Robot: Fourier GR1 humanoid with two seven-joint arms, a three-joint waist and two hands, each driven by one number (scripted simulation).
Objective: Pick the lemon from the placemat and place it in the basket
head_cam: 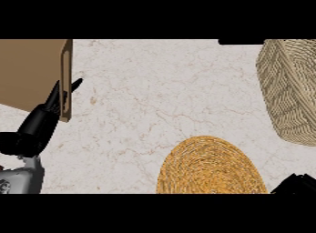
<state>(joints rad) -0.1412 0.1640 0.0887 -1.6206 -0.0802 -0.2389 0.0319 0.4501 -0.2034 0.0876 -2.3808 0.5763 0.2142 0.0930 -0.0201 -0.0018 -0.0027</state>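
A round woven orange placemat (pixel 211 168) lies on the counter at the lower middle. No lemon shows on it or anywhere else in view. The tan wicker basket (pixel 298 91) stands at the right edge, partly cut off. My left hand (pixel 36 125) rests at the left with straight fingers pointing up, holding nothing. Only a black corner of my right hand (pixel 301 184) shows at the lower right, just right of the placemat. What it holds, if anything, is hidden.
A brown box (pixel 26 73) with a slotted side fills the upper left, right beside my left hand's fingertips. White marble counter (pixel 167 91) spreads between the box, the placemat and the basket.
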